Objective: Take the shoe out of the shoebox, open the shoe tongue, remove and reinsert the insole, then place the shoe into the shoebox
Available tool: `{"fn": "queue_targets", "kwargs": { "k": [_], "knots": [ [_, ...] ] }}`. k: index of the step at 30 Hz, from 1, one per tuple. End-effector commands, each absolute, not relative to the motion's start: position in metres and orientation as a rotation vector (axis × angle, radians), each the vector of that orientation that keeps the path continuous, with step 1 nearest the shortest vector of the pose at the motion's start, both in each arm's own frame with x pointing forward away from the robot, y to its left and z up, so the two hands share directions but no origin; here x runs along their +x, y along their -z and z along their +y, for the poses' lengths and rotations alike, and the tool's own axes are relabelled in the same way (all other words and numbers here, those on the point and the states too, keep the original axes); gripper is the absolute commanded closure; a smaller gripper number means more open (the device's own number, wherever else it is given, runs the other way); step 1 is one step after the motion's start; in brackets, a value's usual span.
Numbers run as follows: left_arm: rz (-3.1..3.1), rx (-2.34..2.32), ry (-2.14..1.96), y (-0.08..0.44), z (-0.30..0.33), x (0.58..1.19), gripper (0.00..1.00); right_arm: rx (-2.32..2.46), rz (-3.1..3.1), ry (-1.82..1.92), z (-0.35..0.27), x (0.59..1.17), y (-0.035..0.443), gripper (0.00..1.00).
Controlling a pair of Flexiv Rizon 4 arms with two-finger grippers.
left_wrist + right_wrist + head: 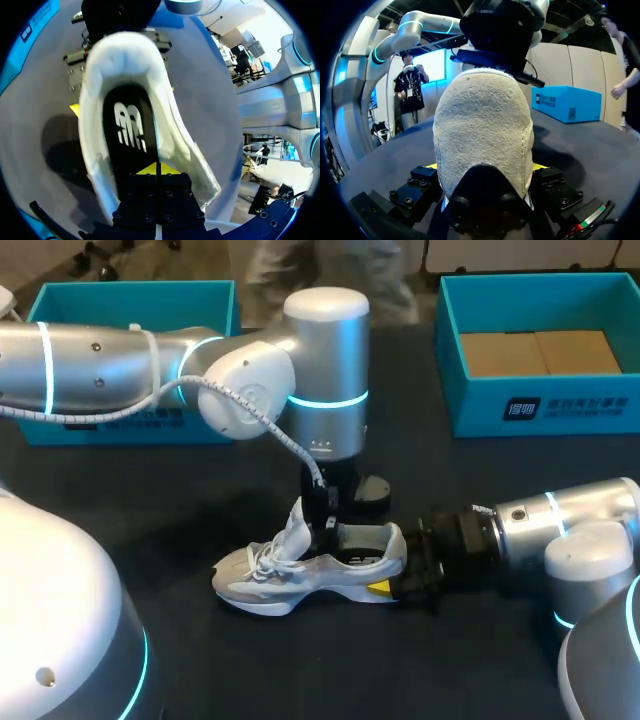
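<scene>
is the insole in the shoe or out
In: the black insole lies flat inside the shoe, seen through its opening.

Shoe [310, 575] on table [300, 670], before shoebox [540, 405]

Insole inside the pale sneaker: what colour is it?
Flat insole: black with a white mark, clearest in the left wrist view.

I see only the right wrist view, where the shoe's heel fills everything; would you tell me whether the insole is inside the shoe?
Observer: Yes, the black insole lies flat inside the shoe.
Operator: Thank you; where is the left gripper?
Observer: The left gripper is down in the shoe's opening, its fingers together above the insole.
Operator: And the tongue?
Observer: The tongue stands up toward the toe, beside that gripper.
</scene>
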State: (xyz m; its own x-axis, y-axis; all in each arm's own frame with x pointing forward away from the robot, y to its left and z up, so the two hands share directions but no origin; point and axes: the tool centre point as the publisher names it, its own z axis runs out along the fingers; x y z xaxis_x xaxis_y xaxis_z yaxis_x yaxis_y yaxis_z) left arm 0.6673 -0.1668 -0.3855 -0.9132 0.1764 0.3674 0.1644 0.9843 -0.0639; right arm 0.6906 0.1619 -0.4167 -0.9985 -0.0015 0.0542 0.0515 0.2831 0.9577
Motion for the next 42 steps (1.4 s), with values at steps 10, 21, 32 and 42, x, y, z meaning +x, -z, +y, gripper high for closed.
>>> {"fn": "queue_targets", "kwargs": {
  "k": [10,21,32,42],
  "knots": [
    [-2.776,-0.317,-0.085,0.399,-0.159,0.650,0.65,-0.049,-2.483,1.852,0.163,0.689,0.418,1.00],
    [-2.884,-0.248,-0.049,0.420,-0.170,0.655,0.65,-0.049,-2.483,1.852,0.163,0.689,0.418,1.00],
    [-2.960,-0.152,-0.027,0.426,-0.174,0.672,0.66,-0.049,-2.483,1.852,0.163,0.689,0.418,1.00],
    [-2.970,-0.110,-0.046,0.417,-0.171,0.684,0.67,-0.049,-2.483,1.852,0.163,0.689,0.418,1.00]
  ]
}}
